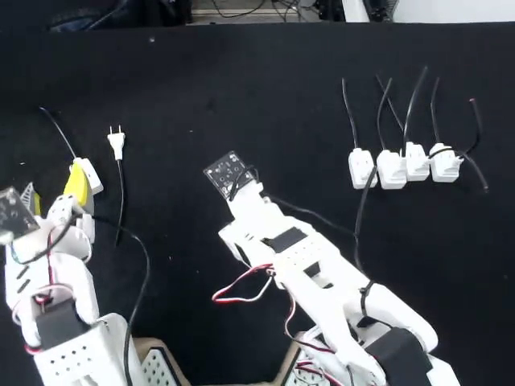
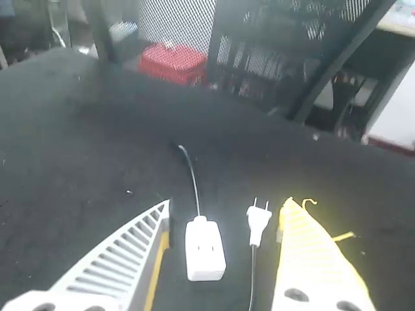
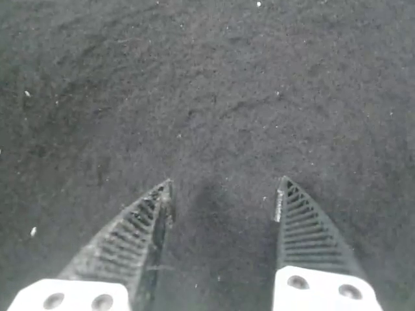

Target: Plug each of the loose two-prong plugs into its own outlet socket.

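At the left, the left hand (image 2: pixel 227 206) is found released and gripping nothing, with a white socket (image 2: pixel 205 249) lying on the counter (image 1: pixel 241 80) in its gap. Just beside the socket one loose plug (image 2: pixel 259 220) is noted, prongs unseated (this pairing is judged outstanding). At centre, the right hand (image 3: pixel 224 188) is held spread over the black counter. At the right, four sockets (image 1: pixel 392 169) are ranged in a row, seemingly already fitted.
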`<move>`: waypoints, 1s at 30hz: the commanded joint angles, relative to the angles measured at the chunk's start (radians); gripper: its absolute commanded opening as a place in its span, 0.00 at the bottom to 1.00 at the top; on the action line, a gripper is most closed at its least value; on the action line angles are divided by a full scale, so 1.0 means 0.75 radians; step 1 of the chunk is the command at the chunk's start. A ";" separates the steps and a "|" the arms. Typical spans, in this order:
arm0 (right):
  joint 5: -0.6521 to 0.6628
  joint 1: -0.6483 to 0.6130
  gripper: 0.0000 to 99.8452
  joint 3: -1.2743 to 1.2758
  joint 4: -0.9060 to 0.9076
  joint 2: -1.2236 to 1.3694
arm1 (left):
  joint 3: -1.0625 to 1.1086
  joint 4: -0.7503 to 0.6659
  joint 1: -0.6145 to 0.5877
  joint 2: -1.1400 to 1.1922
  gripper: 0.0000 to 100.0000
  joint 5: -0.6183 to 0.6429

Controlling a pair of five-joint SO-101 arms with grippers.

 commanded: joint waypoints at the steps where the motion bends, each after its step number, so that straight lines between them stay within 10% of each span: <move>1: 0.000 -0.014 0.23 0.003 -0.045 -0.052 | -0.228 -0.035 -0.005 0.340 0.27 -0.051; 13: 0.000 -0.012 0.23 0.003 -0.041 -0.054 | -0.582 -0.053 -0.005 1.303 0.27 -0.180; 21: 0.000 -0.012 0.23 0.001 -0.041 -0.052 | -0.551 -0.495 -0.003 1.594 0.27 -0.215; 30: 0.000 -0.010 0.23 0.001 -0.041 -0.052 | -1.051 -0.166 0.032 2.103 0.27 -0.264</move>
